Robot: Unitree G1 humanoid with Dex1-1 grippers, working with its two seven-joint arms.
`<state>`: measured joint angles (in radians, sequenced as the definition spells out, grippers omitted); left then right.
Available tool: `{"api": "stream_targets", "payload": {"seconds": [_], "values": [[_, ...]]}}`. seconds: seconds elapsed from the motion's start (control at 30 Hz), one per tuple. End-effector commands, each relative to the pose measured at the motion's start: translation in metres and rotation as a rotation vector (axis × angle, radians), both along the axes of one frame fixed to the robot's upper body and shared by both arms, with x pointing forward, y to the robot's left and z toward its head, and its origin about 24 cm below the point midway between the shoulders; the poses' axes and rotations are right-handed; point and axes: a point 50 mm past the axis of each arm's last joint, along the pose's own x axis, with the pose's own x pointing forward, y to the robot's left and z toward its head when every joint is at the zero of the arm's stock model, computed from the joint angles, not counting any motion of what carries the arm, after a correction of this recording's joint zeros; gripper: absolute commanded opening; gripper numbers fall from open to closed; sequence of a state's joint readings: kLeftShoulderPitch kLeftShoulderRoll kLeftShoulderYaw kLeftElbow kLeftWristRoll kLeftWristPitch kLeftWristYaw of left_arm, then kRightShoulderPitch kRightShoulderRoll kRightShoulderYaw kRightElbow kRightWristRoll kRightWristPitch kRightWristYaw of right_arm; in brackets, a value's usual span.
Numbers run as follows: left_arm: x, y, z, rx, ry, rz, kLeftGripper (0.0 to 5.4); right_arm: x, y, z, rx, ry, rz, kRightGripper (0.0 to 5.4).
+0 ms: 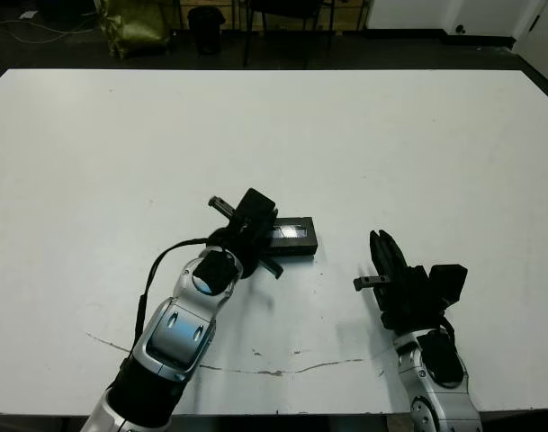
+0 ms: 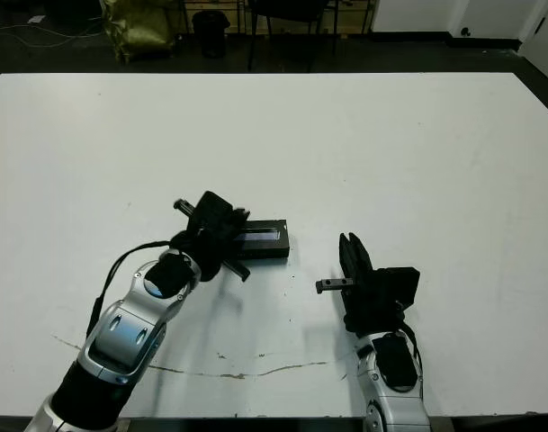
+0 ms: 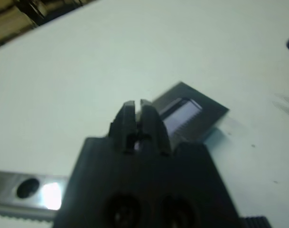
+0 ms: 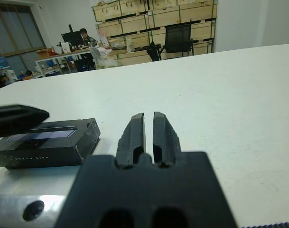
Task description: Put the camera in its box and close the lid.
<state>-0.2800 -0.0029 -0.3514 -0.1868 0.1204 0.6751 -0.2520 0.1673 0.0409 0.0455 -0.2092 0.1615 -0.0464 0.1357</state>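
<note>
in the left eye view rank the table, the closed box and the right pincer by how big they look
1. table, by far the largest.
2. right pincer.
3. the closed box.

The small, shallow black rectangular box [image 4: 44, 144] lies flat near the middle of the white desk [image 1: 345, 135], closed. On it sits the flat black lid [image 1: 291, 231] with its narrow pale glossy strip facing up.
</note>
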Motion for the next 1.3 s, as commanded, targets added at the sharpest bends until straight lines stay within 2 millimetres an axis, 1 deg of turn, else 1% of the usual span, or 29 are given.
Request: {"api": "stream_targets", "payload": {"seconds": [0.03,0.27,0.5,0.63,0.87,1.03,1.1,1.2,1.3], "values": [[-0.003,0.002,-0.012,0.003,0.069,-0.004,0.02,-0.003,-0.002,-0.006,-0.005,0.036,-0.010,0.00],[-0.007,0.002,-0.027,-0.037,0.167,-0.011,0.02,-0.003,-0.002,-0.005,-0.003,0.036,-0.004,0.00],[-0.007,0.004,-0.039,-0.013,0.216,0.004,0.02,-0.003,-0.001,-0.006,0.009,0.040,-0.009,0.00],[-0.006,0.006,-0.043,-0.010,0.241,0.021,0.02,-0.003,-0.001,-0.008,0.025,0.046,-0.005,0.00],[-0.002,0.010,-0.047,-0.010,0.275,0.045,0.02,-0.005,-0.002,-0.006,-0.003,0.053,-0.016,0.00],[0.000,0.013,-0.042,-0.020,0.251,0.056,0.02,-0.005,-0.001,-0.006,-0.025,0.043,-0.017,0.00],[0.000,0.015,-0.037,-0.053,0.230,0.065,0.02,-0.006,-0.001,-0.006,-0.026,0.039,-0.017,0.00],[-0.003,0.020,-0.018,-0.077,0.145,0.075,0.02,-0.005,-0.001,-0.005,-0.021,0.046,-0.023,0.00],[-0.009,0.032,0.004,-0.079,0.026,0.074,0.02,-0.006,-0.001,-0.005,-0.009,0.043,-0.023,0.00]]}}
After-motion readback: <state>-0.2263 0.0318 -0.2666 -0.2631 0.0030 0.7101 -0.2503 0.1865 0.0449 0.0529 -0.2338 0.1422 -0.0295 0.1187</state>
